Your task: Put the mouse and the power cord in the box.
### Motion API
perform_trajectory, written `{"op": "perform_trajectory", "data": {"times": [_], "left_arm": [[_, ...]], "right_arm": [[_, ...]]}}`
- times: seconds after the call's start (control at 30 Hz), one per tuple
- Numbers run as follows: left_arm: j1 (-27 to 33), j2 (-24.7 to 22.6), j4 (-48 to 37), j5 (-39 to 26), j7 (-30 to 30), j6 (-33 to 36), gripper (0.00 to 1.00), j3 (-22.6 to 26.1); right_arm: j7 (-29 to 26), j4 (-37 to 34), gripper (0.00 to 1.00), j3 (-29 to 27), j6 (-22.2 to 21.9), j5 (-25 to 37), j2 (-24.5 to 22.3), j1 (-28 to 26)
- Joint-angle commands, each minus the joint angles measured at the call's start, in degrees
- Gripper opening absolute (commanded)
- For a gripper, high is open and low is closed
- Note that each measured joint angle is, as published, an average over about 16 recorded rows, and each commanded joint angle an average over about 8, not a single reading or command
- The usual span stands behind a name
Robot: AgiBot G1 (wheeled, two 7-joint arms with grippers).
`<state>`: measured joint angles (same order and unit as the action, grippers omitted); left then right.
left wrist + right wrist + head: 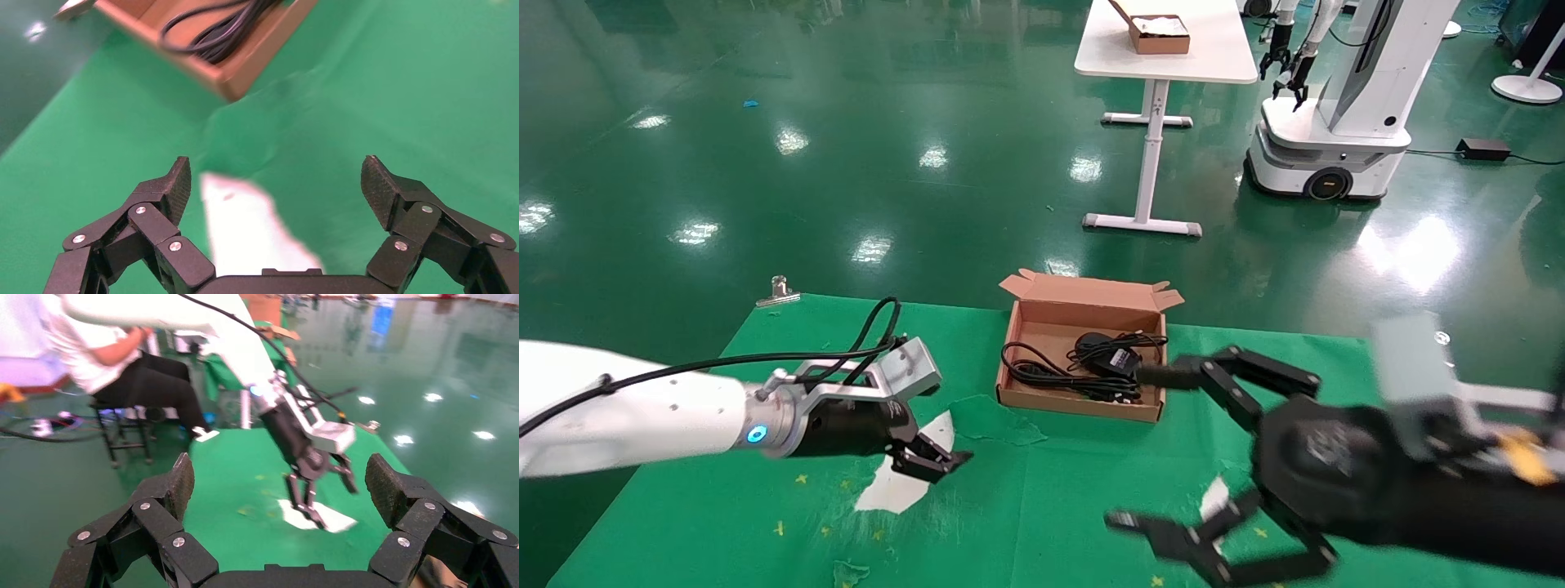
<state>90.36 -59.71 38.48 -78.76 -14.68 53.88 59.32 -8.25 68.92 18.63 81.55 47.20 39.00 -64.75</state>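
The brown cardboard box (1083, 406) sits open at the middle of the green table's far edge. Inside it lie the black mouse (1095, 341) with its thin cable and the thick black power cord (1050, 377). My left gripper (932, 459) hovers low over the cloth to the left of the box, open and empty. In the left wrist view the left gripper (275, 177) is wide open, with a corner of the box (245, 70) and the cord (214, 30) beyond it. My right gripper (1133, 447) is open and empty, just right of the box; its own view shows the right gripper (280, 478) spread wide.
A white bare patch (903, 482) shows through the torn green cloth under the left gripper. A metal clip (779, 288) holds the cloth's far left corner. Far off stand a white table (1164, 57) with a smaller box and another robot (1336, 122). A seated person (122, 361) is beside the table.
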Motion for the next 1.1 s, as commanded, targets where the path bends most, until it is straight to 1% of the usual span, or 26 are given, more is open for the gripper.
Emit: {"op": "perform_trajectory", "data": {"times": [0.03,0.23,1.1], "left_arm": [[-1.5,1.3,1.9,2.0,0.2,1.7,1.0,-2.3],[-6.1,5.2,7.4,7.8,0.8,6.7,1.0,-9.2],[-25.9,22.2,31.5,33.2,3.5,28.6,1.0,-38.9]], "right_arm": [[-1.0,1.9,1.0,-1.1,1.7,-2.2,-1.6,1.3],[-2.5,4.6,1.0,-2.6,4.1,-5.3,-3.9,3.1],[-2.4,4.6,1.0,-2.5,4.1,-5.4,-4.0,3.1]]}}
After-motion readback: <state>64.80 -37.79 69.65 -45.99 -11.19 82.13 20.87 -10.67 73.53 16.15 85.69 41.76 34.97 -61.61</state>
